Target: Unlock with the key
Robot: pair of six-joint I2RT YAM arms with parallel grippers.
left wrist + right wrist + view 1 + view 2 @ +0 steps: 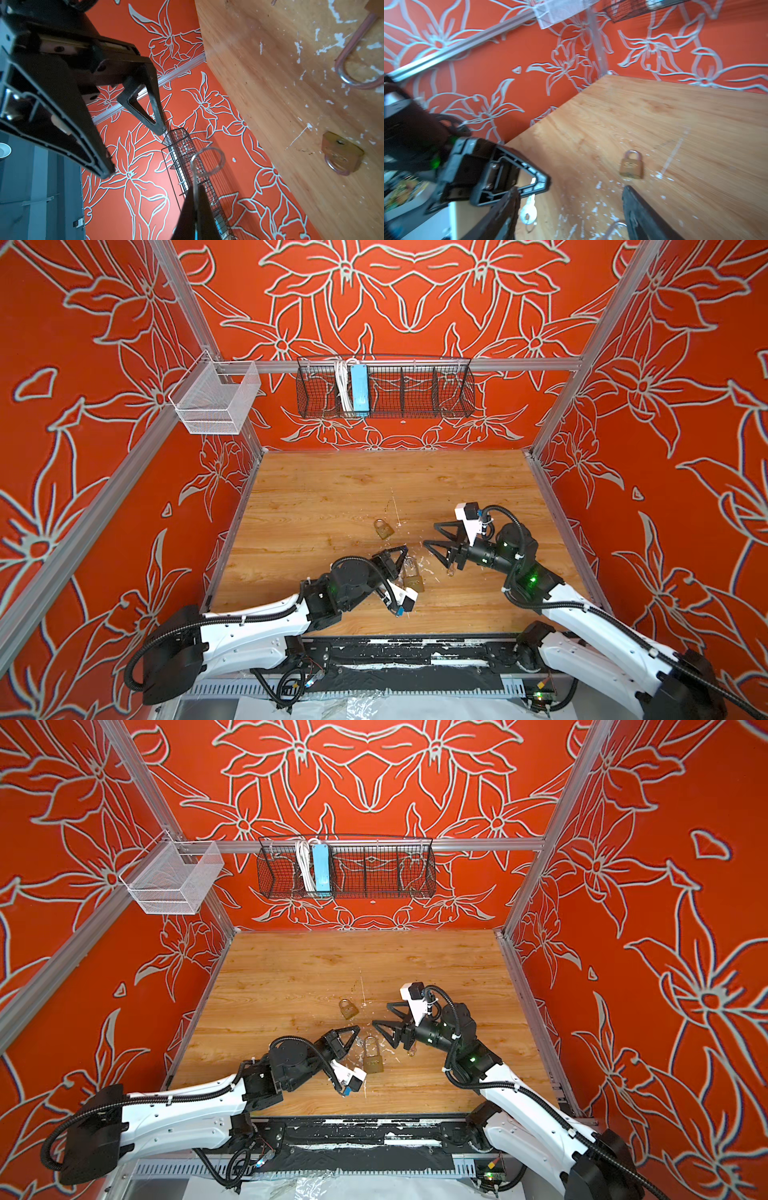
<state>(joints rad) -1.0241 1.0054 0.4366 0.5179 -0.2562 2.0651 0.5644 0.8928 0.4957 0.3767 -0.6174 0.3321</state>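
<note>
Key [529, 207] was clamped in the left tool [404, 549], ring [222, 161] outward, probably for a handover; the right tool [430, 535], spread apart, was held facing it.

On the table [332, 489]: rear padlock [383, 529] near the middle, front padlock [413, 581] before it, apart. Wire basket [415, 393] hangs on the rail [519, 364] behind.

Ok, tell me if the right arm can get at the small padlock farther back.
Probably yes. The right hand is open and the small padlock lies flat beyond its fingertips, lower down; the left hand is close beside it.
</note>
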